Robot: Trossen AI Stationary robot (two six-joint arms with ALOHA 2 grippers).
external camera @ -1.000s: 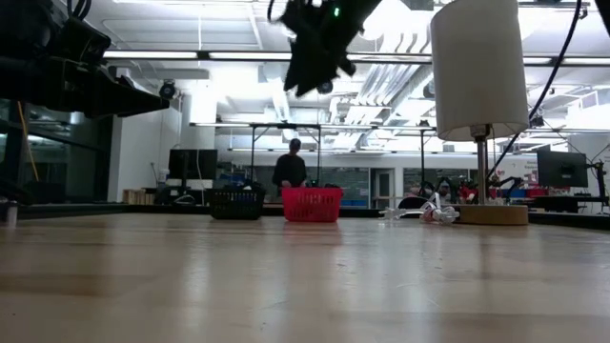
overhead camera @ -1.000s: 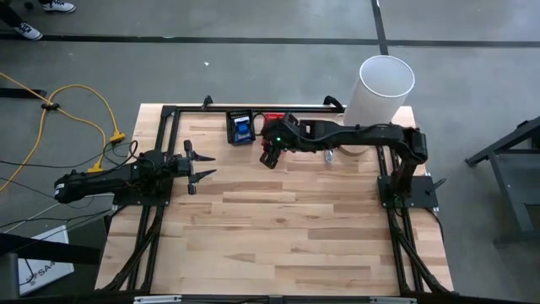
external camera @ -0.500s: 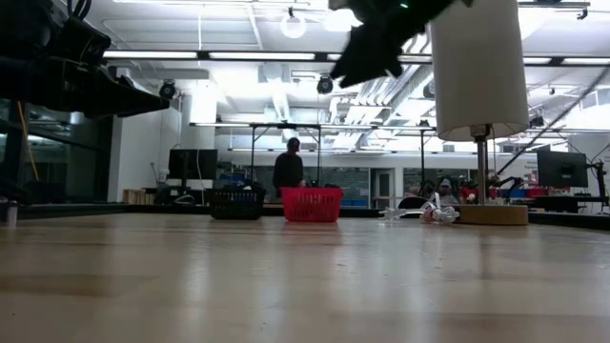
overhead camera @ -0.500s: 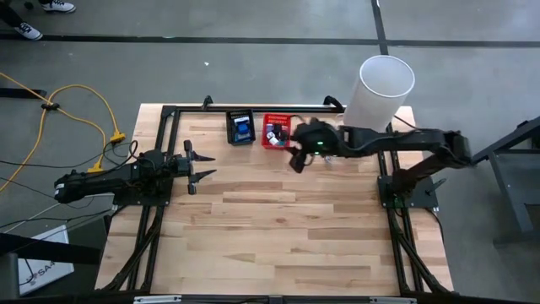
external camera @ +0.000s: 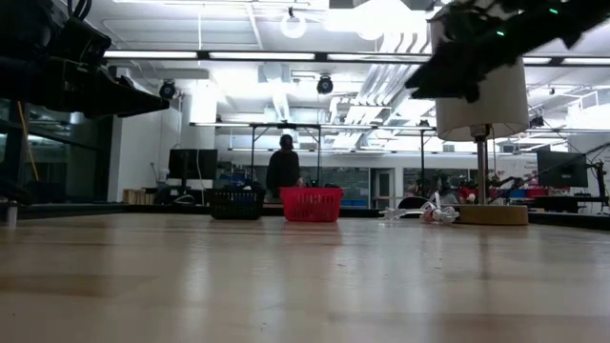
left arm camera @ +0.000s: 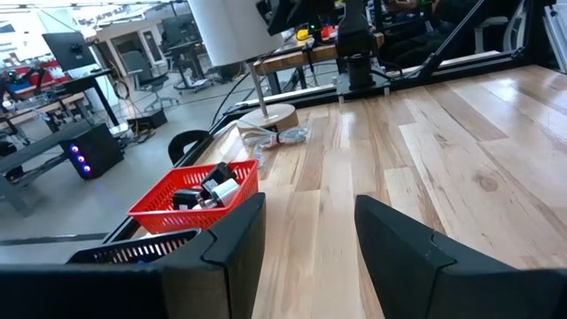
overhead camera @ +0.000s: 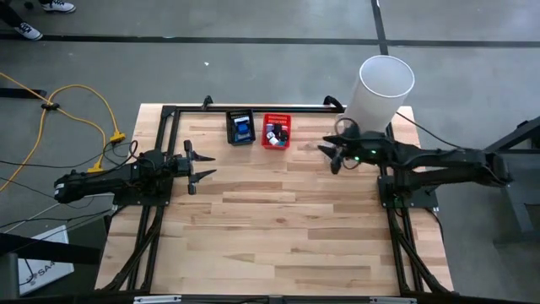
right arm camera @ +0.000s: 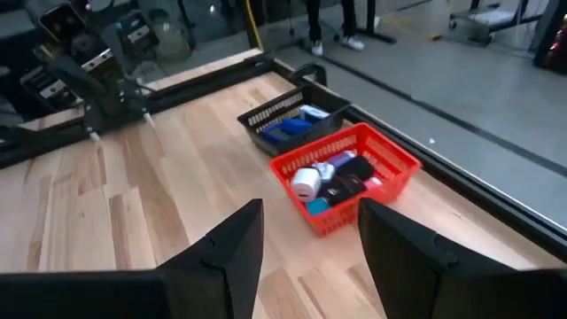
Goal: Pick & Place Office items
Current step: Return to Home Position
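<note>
Red basket point(right arm camera: 359, 206) holds white adapter point(right arm camera: 307, 183), black adapters point(right arm camera: 354, 170); black basket point(right arm camera: 270, 140) blue items point(right arm camera: 297, 124). Right gripper point(overhead camera: 329, 159), left gripper point(overhead camera: 207, 165) part open, empty. Sorting looks finished.

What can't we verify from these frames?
- Red basket contents: mesh wall hides them in the low view; too small to count in the high view.
- Black basket: mostly behind the left fingers in the left wrist view.
- Clear lump by the white cylinder: too small to identify in the low view.
</note>
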